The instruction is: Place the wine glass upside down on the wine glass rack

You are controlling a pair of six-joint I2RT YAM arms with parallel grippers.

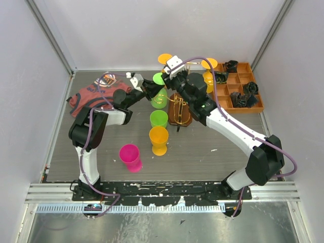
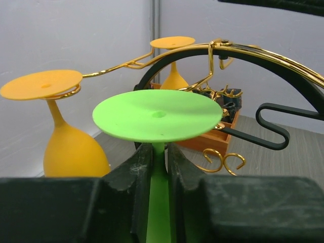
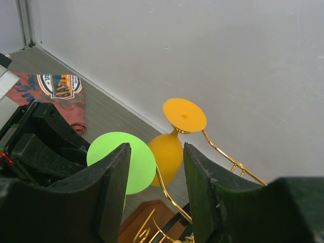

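The top camera hangs above and behind the arm bases and looks down on the whole bench (image 1: 202, 152) from far away. The left wrist camera sits very near and almost level. It looks along the left fingers (image 2: 134, 197) toward the wine glass rack (image 2: 273, 58) and the back wall. The right wrist camera looks down between the right fingers (image 3: 114, 192). Both wrist views share the green wine glass (image 2: 158, 115) (image 3: 142, 162) foot and the rack's gold wire.

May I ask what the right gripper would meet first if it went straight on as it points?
Most likely the orange wine glass hanging on the wine glass rack, framed between the fingers of the right gripper; depth unclear.
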